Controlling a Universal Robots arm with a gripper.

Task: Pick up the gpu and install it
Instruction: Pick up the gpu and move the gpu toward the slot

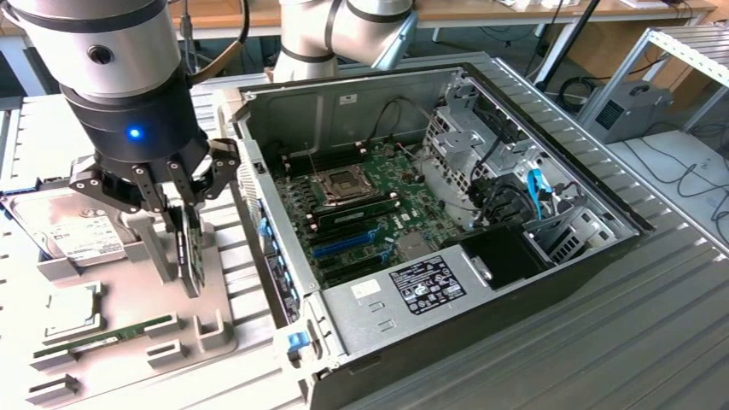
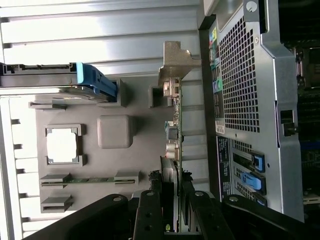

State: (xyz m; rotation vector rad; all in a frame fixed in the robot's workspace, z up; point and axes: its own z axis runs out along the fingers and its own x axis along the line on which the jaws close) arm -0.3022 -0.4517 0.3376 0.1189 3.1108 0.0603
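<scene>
Edgewise, gpu (image 1: pixel 188 256) above gray holder (image 1: pixel 128 301), fingers (image 2: pixel 148 212) gripping it, motherboard (image 1: pixel 367 195) in case (image 1: pixel 479 320)

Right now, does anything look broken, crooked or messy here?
Nothing looks broken or spilled. The computer case lies on its side with its cover off, showing its insides. The gpu hangs upright above the grey holder, with the gripper at its top.

Case (image 1: pixel 341 107) is bare grey sheet metal, dull sheen; at its nine o'clock, a matt grey plastic tray (image 1: pixel 217 337). Gpu (image 1: pixel 189 265): green board, bright metal bracket (image 2: pixel 175 62). Gripper (image 1: pixel 183 224) links satin black. Table (image 1: pixel 638 342) ribbed brushed metal. Drive (image 1: pixel 68 226) shiny, paper label
</scene>
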